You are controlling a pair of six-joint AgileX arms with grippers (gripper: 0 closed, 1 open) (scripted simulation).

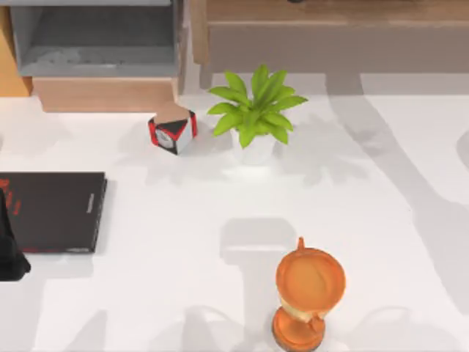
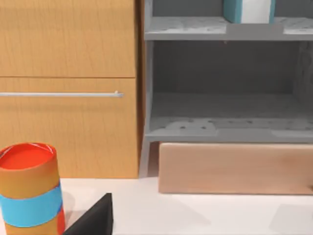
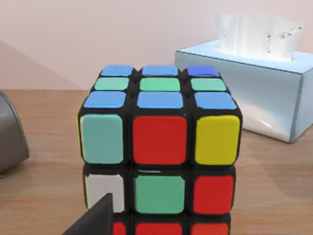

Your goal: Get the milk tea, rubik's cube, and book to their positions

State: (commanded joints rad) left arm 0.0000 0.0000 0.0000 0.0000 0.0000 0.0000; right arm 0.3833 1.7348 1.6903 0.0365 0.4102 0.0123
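Rubik's cube: the black-gridded 3x3 puzzle cube (image 3: 159, 147) with blue, green, red, yellow and white stickers sits on a brown wooden surface (image 3: 274, 196), close before the right wrist camera.
Tissue box: a pale blue tissue box (image 3: 259, 88) stands behind the cube, apart from it.
Book: a light-blue book with white page edges (image 2: 248, 11) stands on the upper grey shelf (image 2: 186, 27).
Trophy: an orange cup with two handles (image 1: 309, 282) stands on the white table (image 1: 183, 242), in front of the green potted plant (image 1: 255, 110).
Small box: a red, black and white box (image 1: 173, 132) is just left of the plant.
Black slab: a flat black slab with red marks (image 1: 55, 211) lies far left of the cup.
Left pincer: a dark tip (image 2: 95, 220) shows beside an orange-and-blue cylinder (image 2: 30, 188); its opening cannot be told.
Right pincer: a dark tip (image 3: 98, 218) shows just before the cube; its opening cannot be told.
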